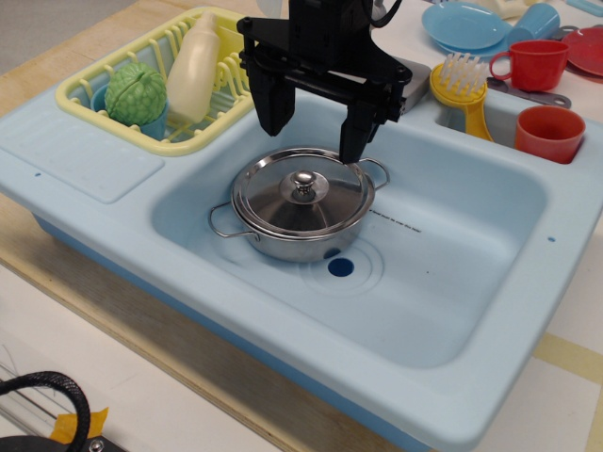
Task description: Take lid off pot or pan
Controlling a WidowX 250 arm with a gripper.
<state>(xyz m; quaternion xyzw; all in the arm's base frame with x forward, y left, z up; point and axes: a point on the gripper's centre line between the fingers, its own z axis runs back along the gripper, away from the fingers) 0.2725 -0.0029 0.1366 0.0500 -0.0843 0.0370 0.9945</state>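
Lid [302, 192] of shiny steel sits squarely on the small pot [300, 226] in a pale blue toy sink [452, 311], directly below the black pincer [311, 127], whose two fingers hang spread apart and hold nothing. Its knob [303, 183] lies beneath the gap between the fingers, a little toward the camera, and no finger touches it, though the tip of the finger on the picture's right shows close over the lid's far rim. Nothing of the task appears done: the pot is covered, its wire handles jutting to either side below the pincer. By the look of it, the whole job remains, namely lowering over the knob, closing on it and lifting the lid clear. Behind and left of the pincer stands a yellow dish rack [113, 118]; behind and right, a yellow brush [464, 89] and red cups [549, 132]
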